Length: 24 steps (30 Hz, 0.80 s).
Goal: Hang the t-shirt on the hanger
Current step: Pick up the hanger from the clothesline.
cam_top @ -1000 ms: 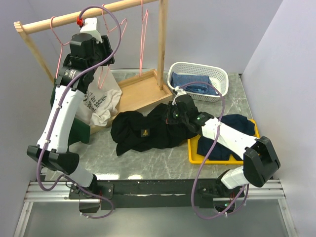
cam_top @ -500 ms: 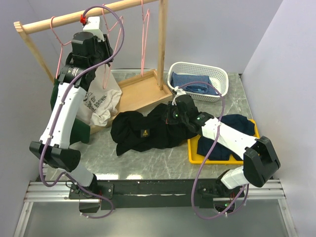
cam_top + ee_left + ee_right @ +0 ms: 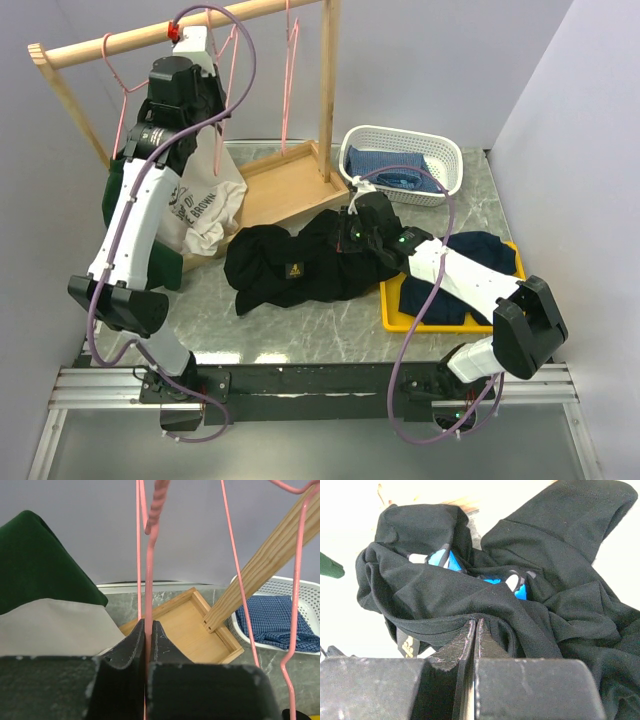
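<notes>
The black t-shirt (image 3: 290,262) lies crumpled on the table's middle. My right gripper (image 3: 352,228) rests at its right side. In the right wrist view that gripper (image 3: 474,622) is shut on a folded hem of the t-shirt (image 3: 445,595). My left gripper (image 3: 195,45) is raised to the wooden rod. It is shut on the thin pink wire of the middle hanger (image 3: 217,150). In the left wrist view the hanger (image 3: 149,580) runs straight down between the closed jaws of the left gripper (image 3: 148,625).
Two more pink hangers (image 3: 115,95) (image 3: 290,70) hang from the rod (image 3: 120,42). A pale printed cloth lies draped over something dark green beside the rack's wooden base (image 3: 285,185). At the back right is a white basket (image 3: 400,165), and nearer, a yellow tray (image 3: 392,310) holds a navy garment (image 3: 480,250).
My left gripper has shifted a little and closed on the hanger wire. The right arm and the t-shirt have not moved.
</notes>
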Tool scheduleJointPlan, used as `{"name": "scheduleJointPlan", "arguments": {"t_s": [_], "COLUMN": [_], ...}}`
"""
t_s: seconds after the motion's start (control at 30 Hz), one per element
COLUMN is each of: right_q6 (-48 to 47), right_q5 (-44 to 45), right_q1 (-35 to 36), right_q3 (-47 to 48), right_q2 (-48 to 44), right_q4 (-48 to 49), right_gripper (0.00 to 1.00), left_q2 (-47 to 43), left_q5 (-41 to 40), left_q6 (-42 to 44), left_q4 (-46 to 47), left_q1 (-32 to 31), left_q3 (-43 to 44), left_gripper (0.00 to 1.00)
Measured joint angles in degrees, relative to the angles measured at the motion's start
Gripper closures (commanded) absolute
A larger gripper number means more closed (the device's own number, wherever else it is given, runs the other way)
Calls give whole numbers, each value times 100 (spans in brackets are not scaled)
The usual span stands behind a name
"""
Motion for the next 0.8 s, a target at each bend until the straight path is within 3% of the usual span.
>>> {"name": "scheduleJointPlan", "arguments": {"t_s": [0.33, 0.8], "right_q6": [-92, -116], "right_q5": [48, 63], "right_q1": [0, 0], "right_q3": [2, 2], "right_q2": [-20, -120], "right_q4": [-17, -37], "right_gripper": [100, 100], "left_q2": [-122, -1226], "left_q5": [208, 417], "left_q6": [-2, 11], "left_q4": [17, 769], "left_q1": [7, 11], "left_q3": [92, -1189], "left_gripper": [99, 99]}}
